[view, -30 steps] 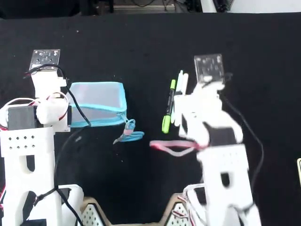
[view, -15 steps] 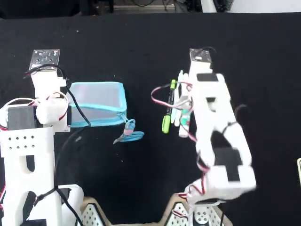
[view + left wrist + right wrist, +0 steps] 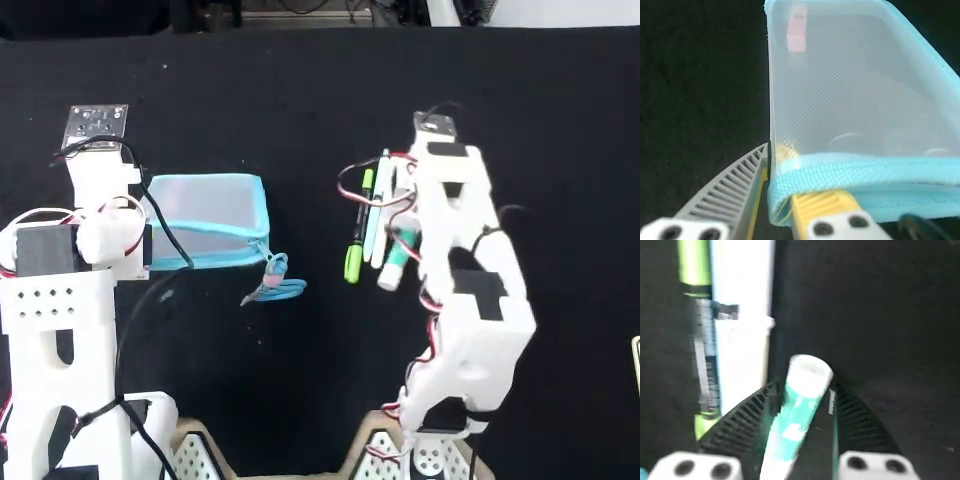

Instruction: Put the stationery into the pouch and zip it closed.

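Because the right gripper is about to clamp the round teal-and-white stick at a tilt, just right of the loose pens, it may pivot or slip out before reaching the pouch, well left, whose edge the left gripper pinches tight.

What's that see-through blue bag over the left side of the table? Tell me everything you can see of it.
The pouch is a flat rectangle of frosted, see-through plastic with a fine ribbed sheen, edged in turquoise woven tape. It is held up above the black table. A blue and pink strap trails from the corner on the side toward the other arm. The left gripper is shut on one edge. I cannot tell whether the zip is open.
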Tool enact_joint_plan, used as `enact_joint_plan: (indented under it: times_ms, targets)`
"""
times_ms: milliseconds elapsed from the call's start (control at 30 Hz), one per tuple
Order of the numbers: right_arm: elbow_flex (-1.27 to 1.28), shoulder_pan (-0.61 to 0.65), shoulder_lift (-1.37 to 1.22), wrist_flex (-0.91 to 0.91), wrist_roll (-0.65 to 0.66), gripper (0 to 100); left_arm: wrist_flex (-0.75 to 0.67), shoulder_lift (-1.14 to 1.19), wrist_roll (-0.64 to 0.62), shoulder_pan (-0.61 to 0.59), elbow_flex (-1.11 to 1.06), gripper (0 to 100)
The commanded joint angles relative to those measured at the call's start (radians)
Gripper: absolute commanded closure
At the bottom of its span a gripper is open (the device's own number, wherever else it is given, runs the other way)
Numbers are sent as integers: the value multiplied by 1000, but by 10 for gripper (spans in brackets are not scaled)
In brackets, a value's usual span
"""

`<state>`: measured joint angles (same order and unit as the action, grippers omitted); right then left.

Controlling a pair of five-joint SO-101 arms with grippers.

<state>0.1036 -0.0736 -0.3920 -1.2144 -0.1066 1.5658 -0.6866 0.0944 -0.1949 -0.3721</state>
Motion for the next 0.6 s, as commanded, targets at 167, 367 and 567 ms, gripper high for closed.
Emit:
enact_joint_plan:
  times_ms: [167, 367, 567]
  targets:
    - [-61, -71, 19, -21, 367, 980, 8, -8, -6, -10, 8, 970]
    - [-111, -52, 53, -117, 647, 983, 8, -8, -8, -7, 8, 970]
    - [-117, -37, -24, -106, 741, 868, 8, -8, -8, -13, 8, 970]
